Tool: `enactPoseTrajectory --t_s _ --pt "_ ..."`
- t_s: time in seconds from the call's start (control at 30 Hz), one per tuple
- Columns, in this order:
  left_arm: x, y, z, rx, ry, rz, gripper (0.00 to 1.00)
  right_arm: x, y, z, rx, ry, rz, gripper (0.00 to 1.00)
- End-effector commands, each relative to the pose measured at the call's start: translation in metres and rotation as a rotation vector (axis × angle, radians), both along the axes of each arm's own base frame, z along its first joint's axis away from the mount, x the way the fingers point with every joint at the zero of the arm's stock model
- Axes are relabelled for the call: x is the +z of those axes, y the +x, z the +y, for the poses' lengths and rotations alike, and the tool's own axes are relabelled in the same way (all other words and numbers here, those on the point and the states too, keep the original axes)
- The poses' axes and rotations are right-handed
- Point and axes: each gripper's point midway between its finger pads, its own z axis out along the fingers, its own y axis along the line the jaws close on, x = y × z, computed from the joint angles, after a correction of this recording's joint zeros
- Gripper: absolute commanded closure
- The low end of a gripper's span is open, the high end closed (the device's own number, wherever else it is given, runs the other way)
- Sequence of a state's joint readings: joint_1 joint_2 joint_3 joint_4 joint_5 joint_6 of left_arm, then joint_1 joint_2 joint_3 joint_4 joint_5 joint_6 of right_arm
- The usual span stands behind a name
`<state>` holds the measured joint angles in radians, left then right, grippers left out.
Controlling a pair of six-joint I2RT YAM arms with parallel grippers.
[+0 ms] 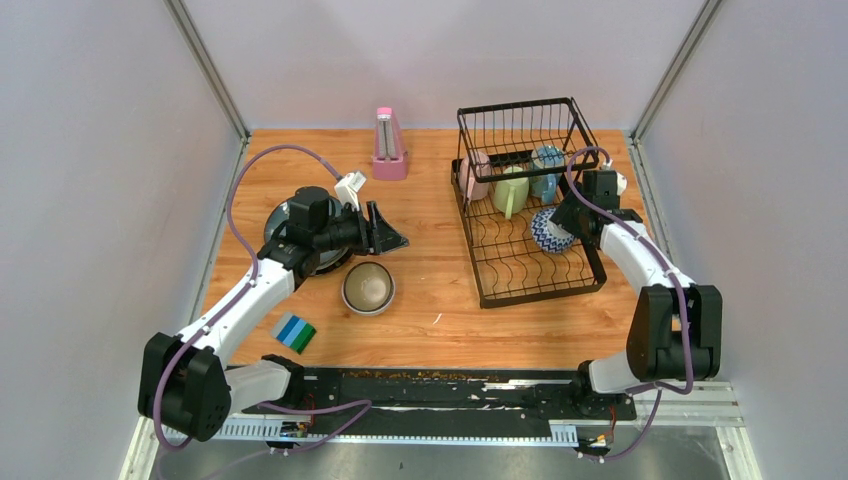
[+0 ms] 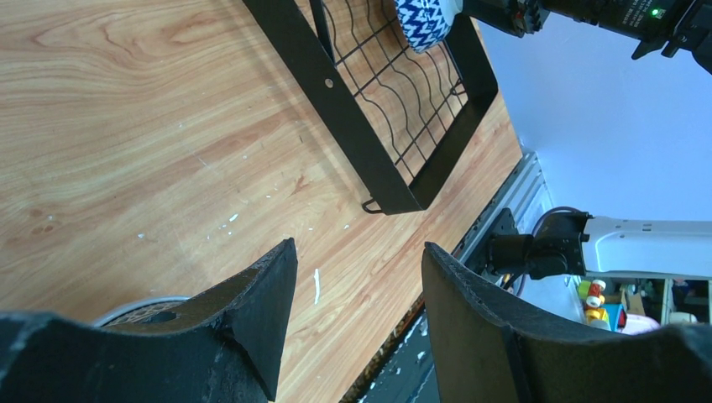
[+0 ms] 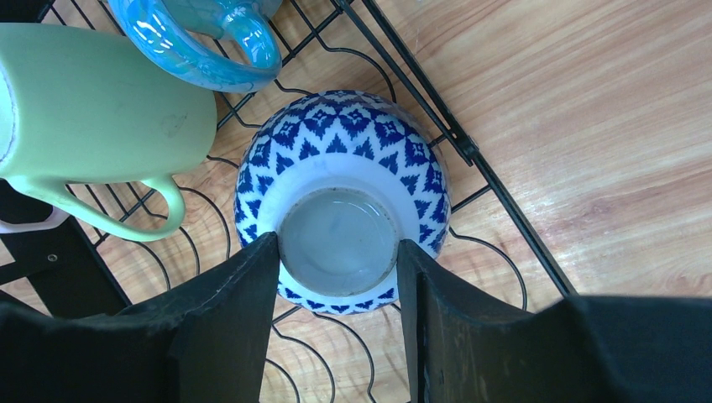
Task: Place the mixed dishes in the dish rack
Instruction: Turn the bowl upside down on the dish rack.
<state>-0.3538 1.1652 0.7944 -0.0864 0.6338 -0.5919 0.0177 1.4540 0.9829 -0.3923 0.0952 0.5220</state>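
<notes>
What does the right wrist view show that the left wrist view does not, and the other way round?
Only the right wrist view: the pale green mug, a glossy blue mug handle, and the right gripper closed on the foot ring of the blue-patterned bowl. Only the left wrist view: the left gripper, open and empty, a pale curved rim beside its finger, and the near edge of the wooden table. Both: that bowl, the dish rack and the table's wood.
</notes>
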Motion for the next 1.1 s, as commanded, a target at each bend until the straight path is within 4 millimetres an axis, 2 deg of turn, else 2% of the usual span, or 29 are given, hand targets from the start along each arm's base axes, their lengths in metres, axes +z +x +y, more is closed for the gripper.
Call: enactPoseTrajectory --t_s 0.0,0.23,0.4,0.57,0.7,0.8,0.9,1.07 --pt "0.023 0.006 -0.001 -0.005 -0.012 -0.084 0.36 0.013 0.017 -0.003 -0.034 0.007 -0.070 0.59" --pt "0.020 0.005 -0.001 -0.005 -0.006 -0.079 0.36 0.011 0.023 -0.003 -0.046 0.018 -0.079 0.55" --pt "0.019 0.005 0.000 -0.003 -0.005 -0.075 0.36 0.006 0.027 0.000 -0.045 0.036 -0.073 0.43" --pt "0.019 0.006 -0.001 -0.003 -0.004 -0.075 0.36 0.004 0.028 0.002 -0.041 0.048 -0.067 0.38" --pt "0.019 0.007 -0.001 -0.007 -0.005 -0.074 0.35 0.005 0.025 0.005 -0.031 0.057 -0.070 0.38" --pt "0.018 0.007 -0.002 -0.008 -0.005 -0.072 0.35 0.013 0.020 0.010 -0.011 0.080 -0.093 0.42" --pt "0.019 0.008 -0.002 -0.008 -0.006 -0.074 0.35 0.024 0.012 0.017 0.029 0.106 -0.123 0.47" --pt "0.019 0.008 -0.002 -0.004 -0.005 -0.078 0.35 0.034 -0.004 0.021 0.039 0.134 -0.162 0.49"
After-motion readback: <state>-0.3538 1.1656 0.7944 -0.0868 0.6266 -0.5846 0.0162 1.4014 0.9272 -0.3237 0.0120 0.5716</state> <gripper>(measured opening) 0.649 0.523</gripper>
